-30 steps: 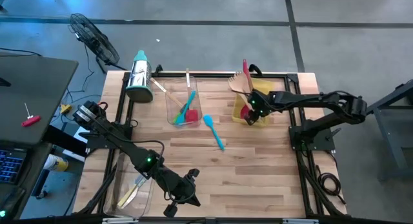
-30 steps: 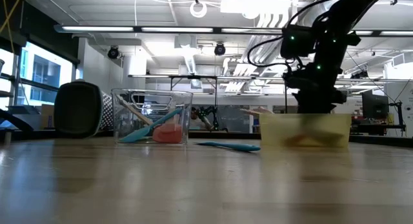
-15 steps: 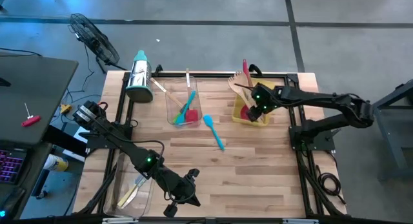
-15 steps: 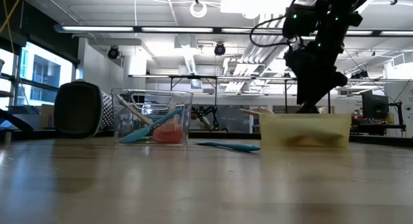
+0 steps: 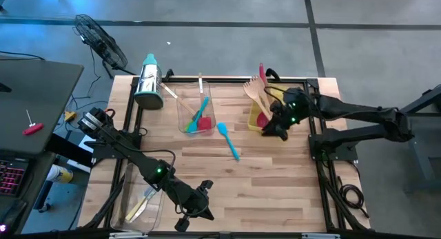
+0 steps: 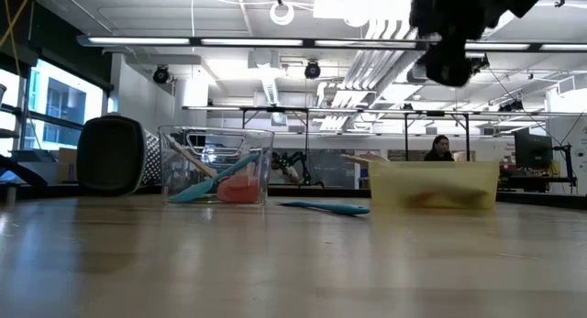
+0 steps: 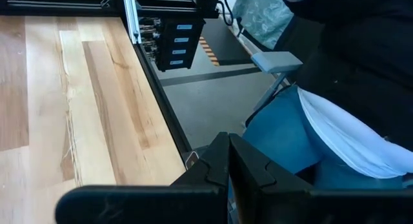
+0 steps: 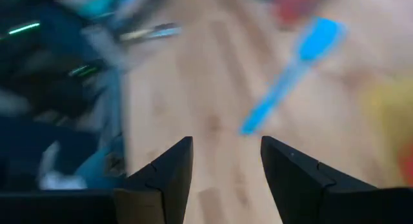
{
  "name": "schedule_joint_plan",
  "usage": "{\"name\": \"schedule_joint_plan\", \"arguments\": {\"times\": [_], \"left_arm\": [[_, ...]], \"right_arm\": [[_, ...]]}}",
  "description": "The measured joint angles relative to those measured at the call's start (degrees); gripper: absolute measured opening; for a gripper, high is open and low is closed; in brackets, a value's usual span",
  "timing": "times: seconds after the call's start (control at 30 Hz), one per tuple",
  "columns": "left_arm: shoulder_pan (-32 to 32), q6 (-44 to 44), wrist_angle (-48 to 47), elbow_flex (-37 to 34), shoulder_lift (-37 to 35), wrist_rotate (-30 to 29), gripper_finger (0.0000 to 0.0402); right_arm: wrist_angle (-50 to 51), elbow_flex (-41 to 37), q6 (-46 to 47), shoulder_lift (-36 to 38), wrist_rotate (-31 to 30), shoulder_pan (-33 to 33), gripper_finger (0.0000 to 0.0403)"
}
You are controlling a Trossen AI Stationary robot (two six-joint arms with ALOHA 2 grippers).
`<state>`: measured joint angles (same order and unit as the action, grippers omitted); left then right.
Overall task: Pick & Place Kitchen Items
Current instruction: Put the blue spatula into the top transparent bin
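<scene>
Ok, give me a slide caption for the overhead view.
Right gripper open above the yellow bin; blue spatula lies on the table beside it.

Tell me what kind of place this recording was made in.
Probably a robotics lab or workshop, not a kitchen: bare ceiling ducts and strip lights overhead, a concrete floor, a laptop beside the framed wooden table.

Counts, top view: two arms. One steel box grater [image 5: 147, 82]. Two clear bins, one yellow bin [image 5: 256, 122]. One blue spatula [image 5: 228, 140] loose on table. One fan [image 5: 100, 43] on floor.
</scene>
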<state>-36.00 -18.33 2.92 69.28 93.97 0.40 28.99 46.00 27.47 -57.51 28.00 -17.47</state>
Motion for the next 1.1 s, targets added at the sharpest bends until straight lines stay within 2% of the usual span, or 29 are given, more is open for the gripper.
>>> {"name": "schedule_joint_plan", "arguments": {"times": [0.13, 0.23, 0.47, 0.63, 0.77, 0.93, 1.0, 1.1], "left_arm": [[0.0, 1.4, 1.9, 0.0, 0.0, -4.1, 0.0001], [0.0, 1.3, 2.1, 0.1, 0.0, -8.1, 0.0001], [0.0, 1.5, 6.7, 0.1, 0.0, -10.4, 0.0001], [0.0, 1.5, 6.9, 0.1, 0.0, -10.5, 0.0001], [0.0, 1.5, 7.1, 0.0, 0.0, -10.6, 0.0001], [0.0, -0.1, 7.8, 0.0, 0.0, -8.8, 0.0001], [0.0, 1.0, 7.5, 0.0, 0.0, -8.9, 0.0001], [0.0, 0.1, 7.6, 0.0, 0.0, -8.9, 0.0001]], "right_arm": [[-6.1, 0.0, -3.6, 0.7, 3.9, 7.4, 0.0175], [-9.1, 0.0, -5.6, 0.4, 3.2, 13.9, 0.0175], [-14.3, 0.0, -6.8, -2.5, -5.0, 28.1, 0.0175], [-20.1, 0.0, -6.8, -7.8, -12.4, 36.7, 0.0175], [-28.1, 0.0, -7.0, -14.1, -15.0, 40.4, 0.0175], [-38.7, 0.0, -12.4, -20.6, -15.3, 40.9, 0.0175], [-41.2, 0.0, -16.3, -22.0, -18.3, 40.8, 0.0175], [-42.3, 0.0, -23.4, -22.6, -27.4, 40.9, 0.0175]]}}
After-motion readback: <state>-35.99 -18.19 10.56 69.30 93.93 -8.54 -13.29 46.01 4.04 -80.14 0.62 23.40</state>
